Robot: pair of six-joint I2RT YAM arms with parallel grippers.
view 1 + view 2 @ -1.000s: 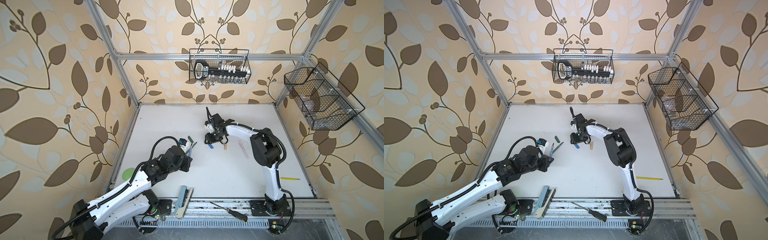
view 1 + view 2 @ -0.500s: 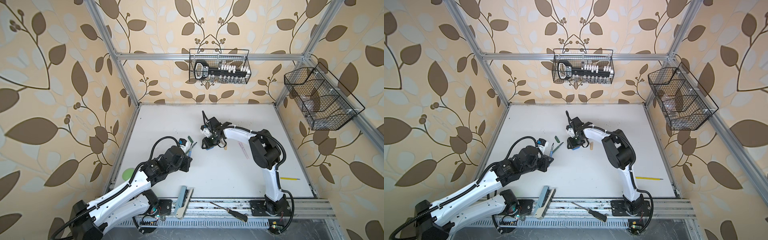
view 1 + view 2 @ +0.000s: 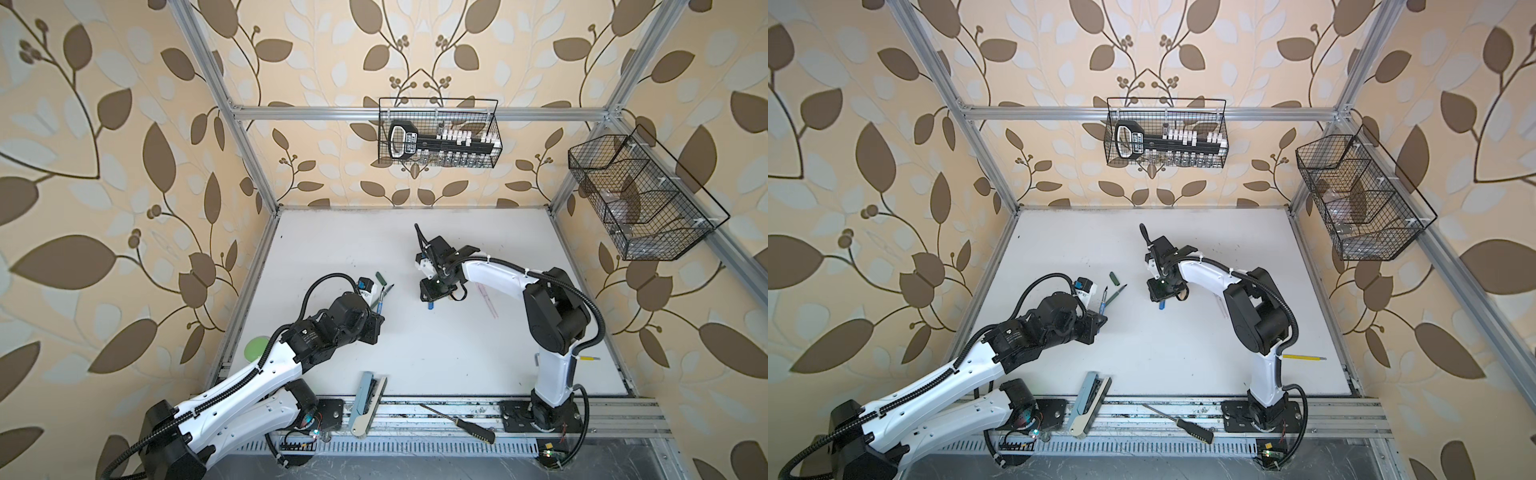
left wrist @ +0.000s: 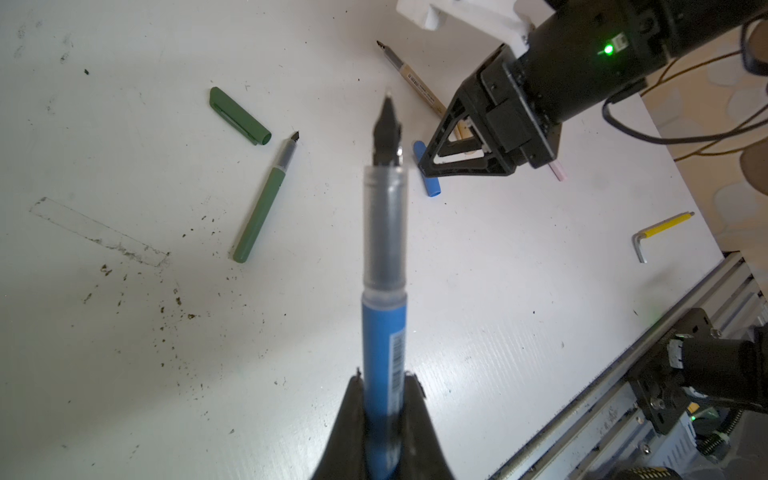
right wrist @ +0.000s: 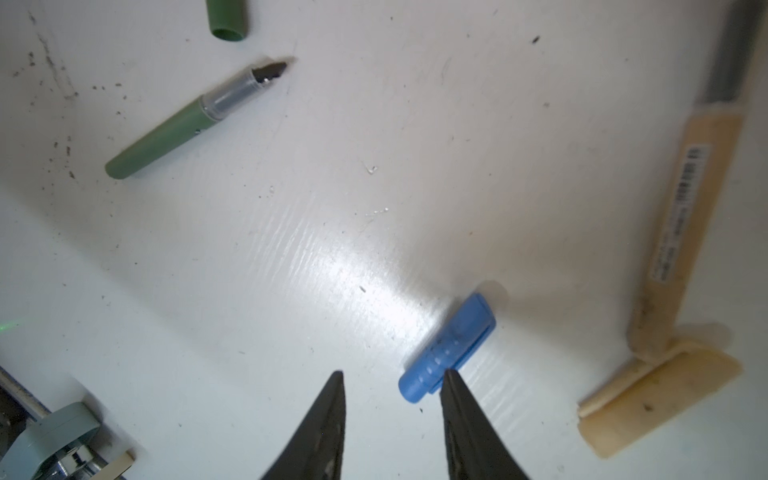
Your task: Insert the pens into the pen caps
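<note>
holding the blue pen (image 4: pixel 382 332) by the rear of its barrel, the left claw (image 4: pixel 384 388) is clamped on it above the table (image 4: pixel 498 291), with the clear section and dark tip jutting out ahead. the right claw (image 5: pixel 395 374) hangs low over the blue cap (image 5: pixel 453 336) with its jaws apart and nothing between them. the cap lies flat on the table beside one finger and off to the side of the gap, so i'd judge the claw needs to shift sideways before it closes. the cap looks like light, stiff, smooth plastic: it should take a firm pinch without bending, but it could roll or squirt out if caught near an end. the best hold seems to be across its middle, leaving the open end free for the tip. i cannot tell for sure which end that is. the pen is just as light and rigid, but gripped so far back its tip may wander, and the tip looks like the one fragile part. the green pen (image 4: pixel 262 208) and green cap (image 4: pixel 239 116) lie apart nearby, the tan pen (image 5: pixel 681 216) touches the tan cap (image 5: pixel 660 395), and a pink pen (image 4: pixel 557 171) peeks out behind the right claw.
</note>
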